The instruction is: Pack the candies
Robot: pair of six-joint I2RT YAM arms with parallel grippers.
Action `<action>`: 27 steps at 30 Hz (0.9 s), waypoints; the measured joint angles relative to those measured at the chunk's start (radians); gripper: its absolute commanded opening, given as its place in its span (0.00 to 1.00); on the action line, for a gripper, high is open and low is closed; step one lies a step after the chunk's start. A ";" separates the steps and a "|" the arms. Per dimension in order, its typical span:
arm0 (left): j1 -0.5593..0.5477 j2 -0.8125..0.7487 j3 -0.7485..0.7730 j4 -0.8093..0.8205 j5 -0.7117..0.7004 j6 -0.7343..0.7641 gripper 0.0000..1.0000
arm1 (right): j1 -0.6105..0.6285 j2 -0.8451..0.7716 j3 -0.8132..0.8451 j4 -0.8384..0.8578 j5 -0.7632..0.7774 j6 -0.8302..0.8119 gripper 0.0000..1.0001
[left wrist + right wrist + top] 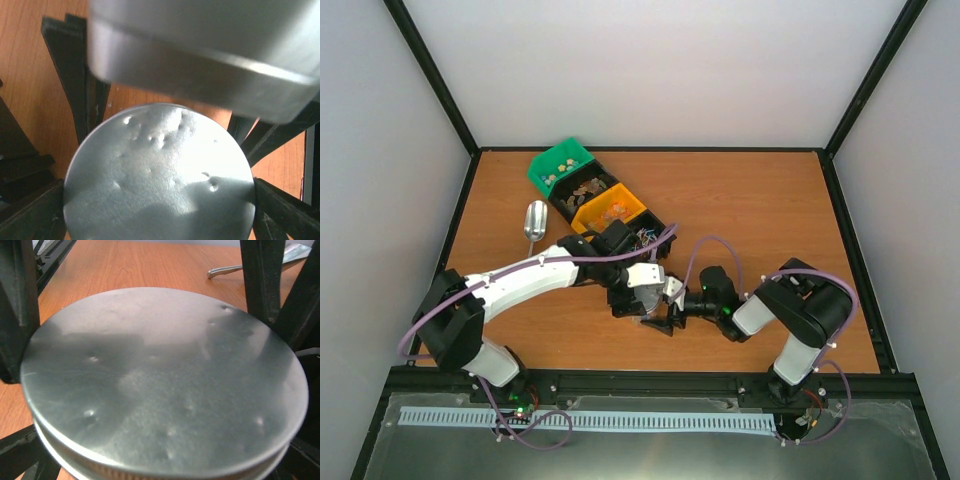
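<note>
You have left end effector [160,200] and right end effector [145,305] splayed wide around the silver lid [165,385] on the worktop [770,200], probably bracing it to open. Can't tell if either grips. Candies [590,195] sit in the far bins [542,165].

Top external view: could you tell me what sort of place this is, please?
Probably a lab robot cell: wooden table walled by white panels, left arm and right arm bolted at its near edge.
</note>
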 measured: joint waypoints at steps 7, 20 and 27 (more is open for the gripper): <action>0.000 0.030 0.002 -0.061 -0.012 -0.043 1.00 | 0.000 -0.018 -0.026 0.010 0.016 -0.012 1.00; 0.024 -0.178 0.005 -0.089 0.039 -0.046 0.85 | 0.000 -0.071 -0.083 0.019 0.027 -0.023 1.00; 0.020 -0.234 -0.021 -0.040 0.075 -0.007 0.43 | 0.000 -0.084 -0.099 0.020 0.035 -0.024 1.00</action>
